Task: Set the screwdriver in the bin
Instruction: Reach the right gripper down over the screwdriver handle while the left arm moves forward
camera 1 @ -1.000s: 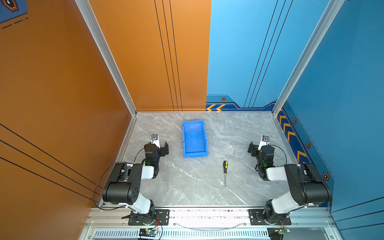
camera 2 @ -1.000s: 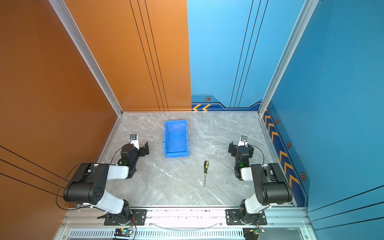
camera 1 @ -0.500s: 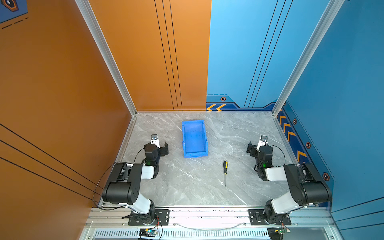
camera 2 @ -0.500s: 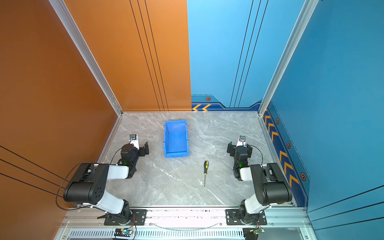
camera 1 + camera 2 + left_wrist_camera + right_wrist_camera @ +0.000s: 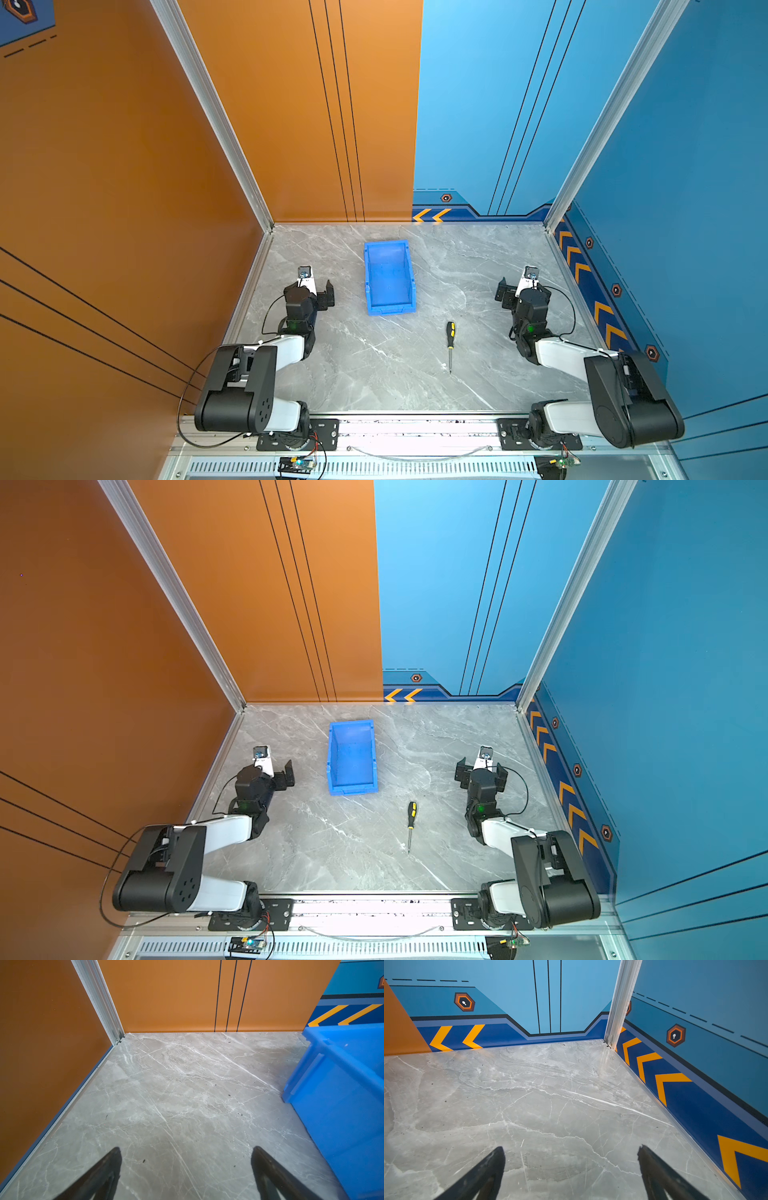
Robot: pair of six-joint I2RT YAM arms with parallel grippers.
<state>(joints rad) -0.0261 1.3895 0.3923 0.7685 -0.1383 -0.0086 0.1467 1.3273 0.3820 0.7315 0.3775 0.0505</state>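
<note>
The screwdriver (image 5: 450,338) (image 5: 410,820) lies flat on the grey marble table, its black-and-yellow handle toward the bin and its thin shaft toward the front edge. The bright blue bin (image 5: 367,274) (image 5: 330,754) stands further back, left of the screwdriver, with nothing in it. My left gripper (image 5: 312,291) (image 5: 270,771) (image 5: 187,1153) hovers open to the left of the bin, whose side wall (image 5: 342,1095) fills one edge of the left wrist view. My right gripper (image 5: 523,291) (image 5: 481,771) (image 5: 571,1152) is open and empty, to the right of the screwdriver and further back.
Orange walls close the left and back left, blue walls the back right and right (image 5: 695,1076). An aluminium rail (image 5: 415,432) runs along the front edge with both arm bases on it. The bin and the screwdriver lie between the arms.
The right gripper has shifted very slightly near its spot. The left arm has raised its gripper a little; the screwdriver and the bin have not moved.
</note>
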